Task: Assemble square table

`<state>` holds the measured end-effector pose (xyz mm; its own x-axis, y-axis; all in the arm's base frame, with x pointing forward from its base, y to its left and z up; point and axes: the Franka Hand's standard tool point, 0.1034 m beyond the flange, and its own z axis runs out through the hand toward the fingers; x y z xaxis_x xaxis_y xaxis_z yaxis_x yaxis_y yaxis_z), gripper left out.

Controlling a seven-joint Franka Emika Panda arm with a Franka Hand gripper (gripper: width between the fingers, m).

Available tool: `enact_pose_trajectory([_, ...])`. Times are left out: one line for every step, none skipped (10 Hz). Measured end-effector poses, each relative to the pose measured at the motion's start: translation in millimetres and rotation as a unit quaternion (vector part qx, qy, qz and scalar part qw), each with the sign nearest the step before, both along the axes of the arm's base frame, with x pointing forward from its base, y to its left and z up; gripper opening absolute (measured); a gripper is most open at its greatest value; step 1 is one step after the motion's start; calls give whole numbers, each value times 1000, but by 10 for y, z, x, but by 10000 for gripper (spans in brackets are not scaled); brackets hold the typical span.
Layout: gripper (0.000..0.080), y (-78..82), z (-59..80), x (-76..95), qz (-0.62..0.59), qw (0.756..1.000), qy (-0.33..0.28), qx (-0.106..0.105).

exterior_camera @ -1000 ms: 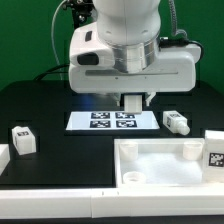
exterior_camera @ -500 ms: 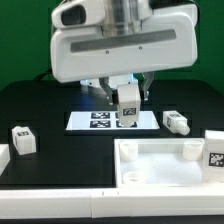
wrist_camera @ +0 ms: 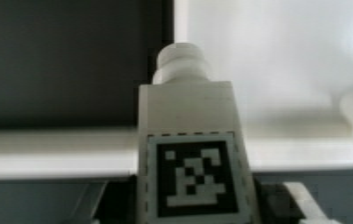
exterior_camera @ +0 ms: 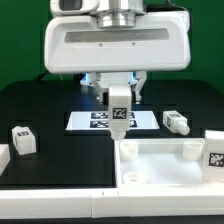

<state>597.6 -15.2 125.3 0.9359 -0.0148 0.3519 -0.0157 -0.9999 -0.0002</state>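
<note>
- hand (exterior_camera: pixel 119 94) is clamped on a tagged leg (exterior_camera: pixel 119 112) by its upper end, stub end down. Fingers are partly masked by the leg.
- In the wrist view the leg (wrist_camera: pixel 187 130) fills the frame, its tip over the edge of the square slab (wrist_camera: pixel 271 60).
- The leg hangs just above the slab's (exterior_camera: pixel 160 150) far corner on the exterior view's left. Looks clear of it, can't confirm a gap.
- Risk: the stub lands on the rim instead of the hole, so the leg cocks in the grip or slips.
- Risk: the slab lies loose on the worktop (exterior_camera: pixel 50 105), so side load or twisting could shove it.
- Hidden: the target hole doesn't show in the wrist view. Several corner holes are visible.
- The wrist view is blurred, tip detail unreadable.
- The marker board (exterior_camera: pixel 85 120) is partly behind the leg.
- One spare leg sits far left, another just behind the slab; a third (exterior_camera: pixel 214 150) is cut off at the frame edge.
</note>
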Motion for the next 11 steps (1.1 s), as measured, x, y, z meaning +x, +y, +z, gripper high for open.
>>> enact_pose_trajectory([285,62,24,117,-4,1000,-26,0])
enact_pose_trajectory([285,117,61,250,-11,998,-60,-2])
enact_pose_trajectory([285,211,79,342,-16,997,-79,0])
enact_pose_trajectory([285,205,133,401,-16,994,-112,-12])
enact_pose_trajectory([285,155,102,376,-18,992,-126,-22])
enact_pose_trajectory([285,172,78,367,-17,993,-118,-18])
enact_pose_trajectory([285,173,82,370,-17,993,-118,-18])
enact_pose_trajectory([285,122,81,365,-19,993,-117,-18])
enact_pose_trajectory([285,63,68,363,-25,993,-116,-14])
enact_pose_trajectory([285,24,38,356,-29,993,-116,-7])
enact_pose_trajectory([285,43,10,343,-36,993,-114,2])
